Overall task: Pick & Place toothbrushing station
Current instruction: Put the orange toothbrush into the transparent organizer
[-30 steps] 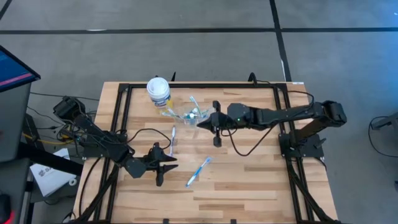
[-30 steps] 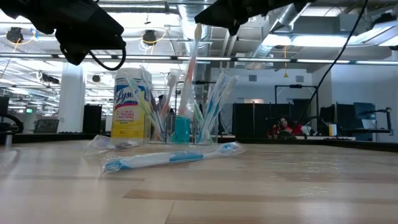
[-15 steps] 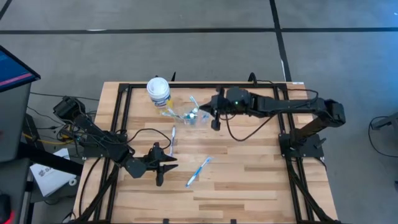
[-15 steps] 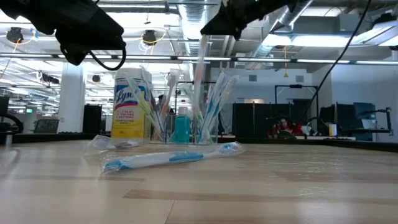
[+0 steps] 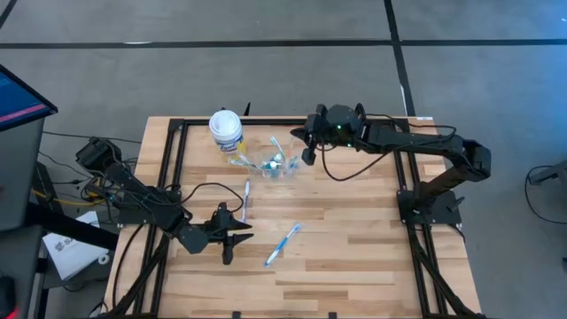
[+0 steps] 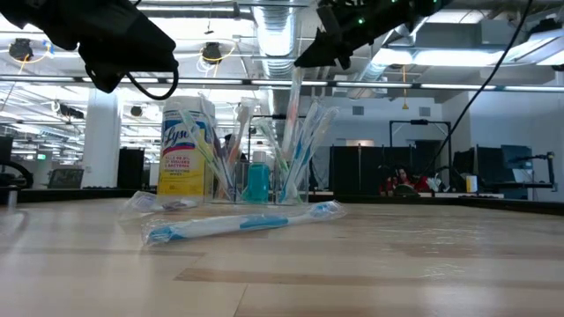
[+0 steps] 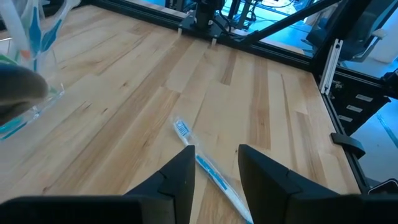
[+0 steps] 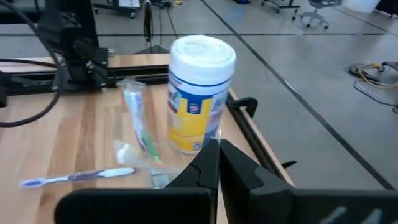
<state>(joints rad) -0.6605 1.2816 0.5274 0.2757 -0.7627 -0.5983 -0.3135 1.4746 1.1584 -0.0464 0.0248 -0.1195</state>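
With the empty right gripper (image 5: 307, 156) pinched shut beside the clear cup (image 5: 268, 165), we'd descend squarely over bare table.

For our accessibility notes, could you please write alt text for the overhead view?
Seen from above, the right gripper, shut, hangs just right of a clear cup of toothbrushes, beside a white-lidded canister. The left gripper, empty, waits near the front, with two toothbrushes lying on the wooden table.

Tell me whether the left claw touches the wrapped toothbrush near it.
Apart. The high view shows bare table between the left claw and the wrapped toothbrush.
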